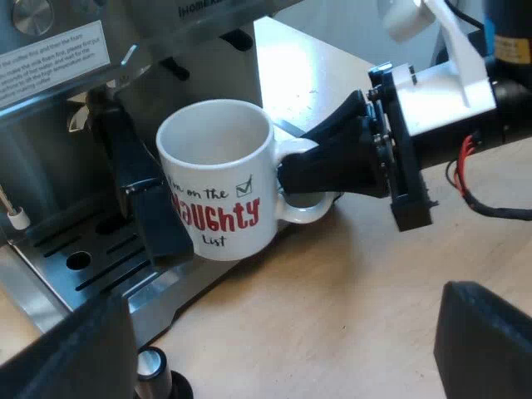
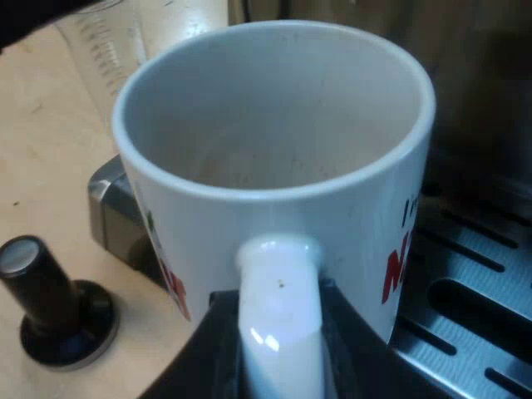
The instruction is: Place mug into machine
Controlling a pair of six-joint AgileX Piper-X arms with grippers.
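Right wrist view: right claw (image 2: 278, 337) grips the mug (image 2: 208, 224) by its handle (image 2: 278, 283) at the drip tray (image 2: 470, 278); left claw (image 1: 284, 342) wide.

The left wrist view looks from above and behind the left hand (image 1: 283, 337), down and forward past its spread black fingers (image 1: 486, 341), at middle range. Ahead of that hand are the white ceramic mug (image 1: 218, 179), the slotted steel drip tray (image 1: 91, 266) and the right hand (image 1: 293, 179). The right wrist view sits very close behind the right hand (image 2: 278, 353), facing down into the mug (image 2: 274, 108). Both views share the mug, the drip tray (image 2: 474, 274), the black-knobbed tamper (image 1: 154, 370) (image 2: 50, 303) and the pale wooden counter (image 1: 349, 291) (image 2: 41, 166).
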